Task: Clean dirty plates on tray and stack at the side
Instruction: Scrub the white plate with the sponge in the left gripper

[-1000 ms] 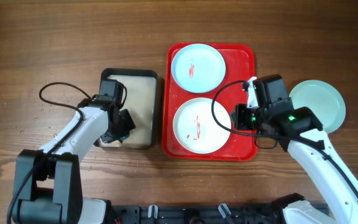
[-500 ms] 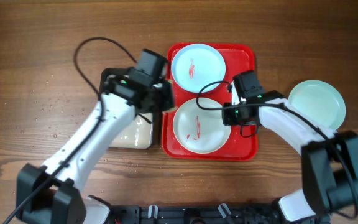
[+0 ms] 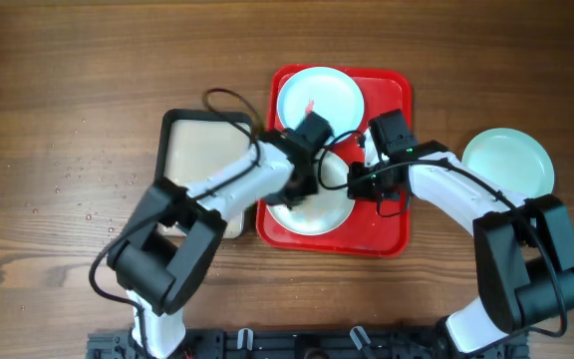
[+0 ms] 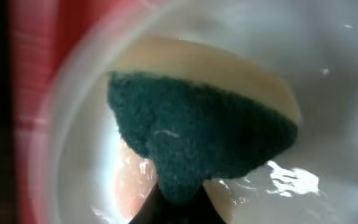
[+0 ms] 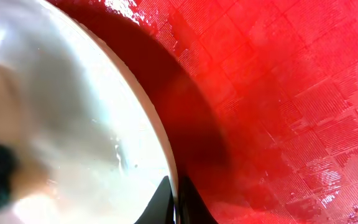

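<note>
- Pinching a green-faced sponge (image 4: 191, 134), the left tool (image 4: 176, 208) holds it against the white plate (image 3: 312, 217).
- The right tool (image 5: 176, 198) pinches this plate's rim, with the red tray (image 5: 278, 93) below it.

White arm links (image 3: 235, 179), black joints (image 3: 391, 131), looping black cables (image 3: 229, 99).

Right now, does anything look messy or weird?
Yes. The far plate on the red tray has a red smear, and small wet-looking specks dot the table left of the cream tray. Nothing looks broken or tipped.
</note>
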